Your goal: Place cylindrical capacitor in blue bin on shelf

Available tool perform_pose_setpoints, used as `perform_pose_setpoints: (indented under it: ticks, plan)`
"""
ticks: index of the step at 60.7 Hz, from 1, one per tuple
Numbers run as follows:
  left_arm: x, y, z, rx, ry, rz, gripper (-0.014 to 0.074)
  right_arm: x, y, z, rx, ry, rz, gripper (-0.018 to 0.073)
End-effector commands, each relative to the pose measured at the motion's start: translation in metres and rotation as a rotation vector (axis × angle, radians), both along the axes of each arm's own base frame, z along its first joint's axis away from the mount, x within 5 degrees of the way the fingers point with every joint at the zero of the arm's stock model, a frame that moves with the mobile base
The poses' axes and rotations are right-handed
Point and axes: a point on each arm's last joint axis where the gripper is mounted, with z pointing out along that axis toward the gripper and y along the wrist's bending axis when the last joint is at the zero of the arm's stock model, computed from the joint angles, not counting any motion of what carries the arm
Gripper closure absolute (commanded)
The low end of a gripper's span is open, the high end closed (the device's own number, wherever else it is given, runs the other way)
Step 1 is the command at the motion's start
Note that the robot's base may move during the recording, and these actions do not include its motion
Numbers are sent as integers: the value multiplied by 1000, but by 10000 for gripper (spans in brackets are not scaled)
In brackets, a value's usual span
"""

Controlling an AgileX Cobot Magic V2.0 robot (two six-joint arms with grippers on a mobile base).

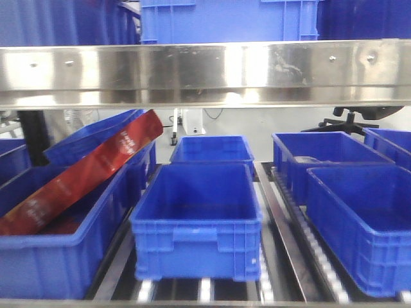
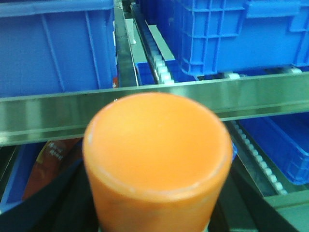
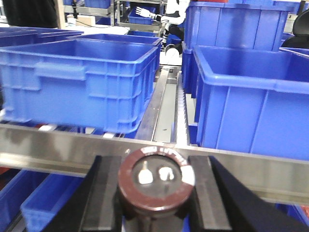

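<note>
Sitting upright between 2 right fingers [image 3: 104,193], touching both: cylindrical capacitor [image 3: 155,178].

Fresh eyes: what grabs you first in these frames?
A big orange cylinder fills the left wrist view, in front of the shelf rail. In the right wrist view, the maroon cylindrical capacitor sits clamped between black fingers. Front view: a red packet leans tilted out of the left blue bin.
</note>
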Motion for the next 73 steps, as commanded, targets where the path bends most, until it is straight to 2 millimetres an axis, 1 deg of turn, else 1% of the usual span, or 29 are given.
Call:
perform_pose_setpoints:
  ticks: [1, 73]
  plan:
    - [-1, -1, 3, -8, -23, -7, 707, -2, 0, 4, 4, -39, 1, 631]
    - [-1, -1, 3, -8, -23, -7, 707, -2, 0, 4, 4, -39, 1, 631]
